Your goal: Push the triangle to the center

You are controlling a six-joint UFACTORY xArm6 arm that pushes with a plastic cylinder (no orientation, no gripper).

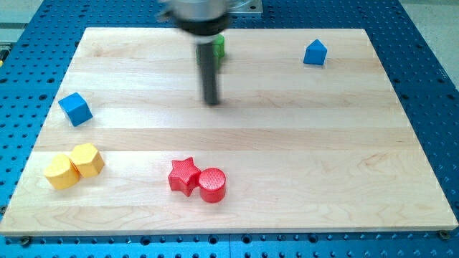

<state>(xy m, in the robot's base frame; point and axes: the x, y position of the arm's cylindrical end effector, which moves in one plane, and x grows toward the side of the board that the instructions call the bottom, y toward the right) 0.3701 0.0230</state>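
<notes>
Nearest the view's bottom sits the red cylinder [212, 185], touching the red star [183, 175] on its left.

Starting from the view's left, two yellow pieces lie pressed together low on the desk [301, 150]: the left yellow block [59, 172] and the right yellow block [87, 159]. Their exact shapes are hard to read. Above them, near the left edge, is the blue cube [75, 109].

Above the red pair, the rod [209, 72] comes down from the view's top. My tip [211, 102] rests on bare wood a little above the middle, touching nothing. A green block [219, 46] peeks out just behind the rod, too hidden to tell its shape.

Far to the right, near the top edge, stands the blue triangle [314, 53], well apart from my tip and from every other block.

This arm carries no pincer, so there is nothing to open or close, and contact comes only from the rod's end.

I judge the triangle to be light, rigid plastic that should slide easily on the smooth wood and spin if struck off-centre. The best contact is probably its upper right side, square on, so it travels down and left toward the middle, and the open desk in between looks free of obstacles
</notes>
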